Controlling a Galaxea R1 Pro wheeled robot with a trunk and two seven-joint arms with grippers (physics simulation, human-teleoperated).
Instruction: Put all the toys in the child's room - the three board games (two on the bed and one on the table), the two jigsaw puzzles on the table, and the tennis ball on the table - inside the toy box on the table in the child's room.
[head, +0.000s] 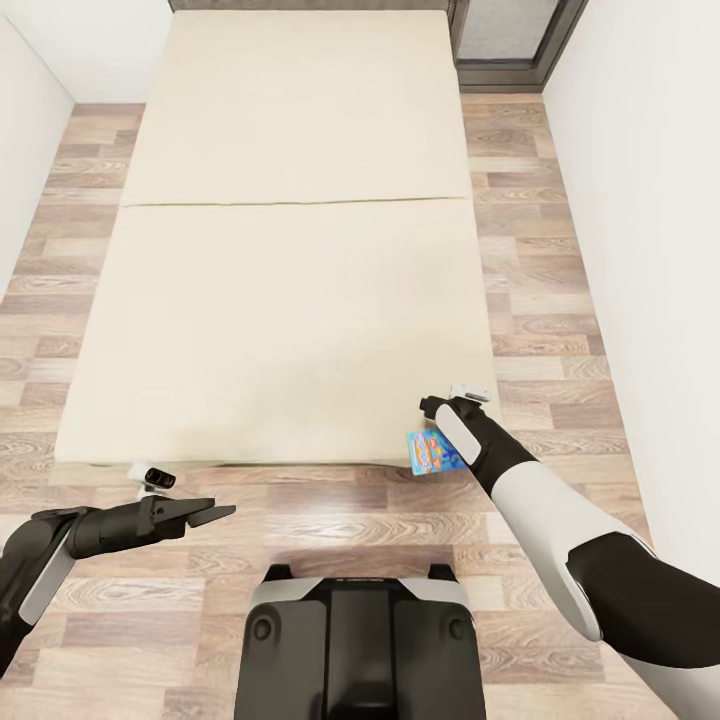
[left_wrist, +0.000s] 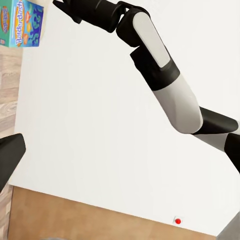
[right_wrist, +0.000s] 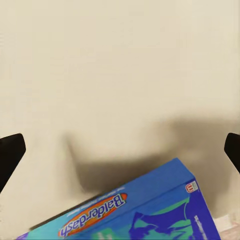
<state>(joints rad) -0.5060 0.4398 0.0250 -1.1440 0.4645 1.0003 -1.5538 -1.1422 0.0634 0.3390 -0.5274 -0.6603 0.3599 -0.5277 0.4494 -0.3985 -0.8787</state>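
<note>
One board game (head: 433, 452), a blue-and-orange box reading "Balderdash", is showing at the near right corner of the bed (head: 280, 250), just under the right hand (head: 452, 408). It is apparently resting on the mattress, though that cannot be confirmed.

Going left to right:
- Left hand (head: 205, 513) is hovering over the plank floor (head: 330, 520), fingers apart, carrying nothing.
- Beige mattress is lying bare elsewhere.
- Right hand: fingers (right_wrist: 11, 152) are standing wide apart beside the box, not clamped.

Judgement: the task is at an early stage; this game is not yet secured, and the toy box is not in view.

White walls (head: 650, 200) are flanking the bed.
</note>
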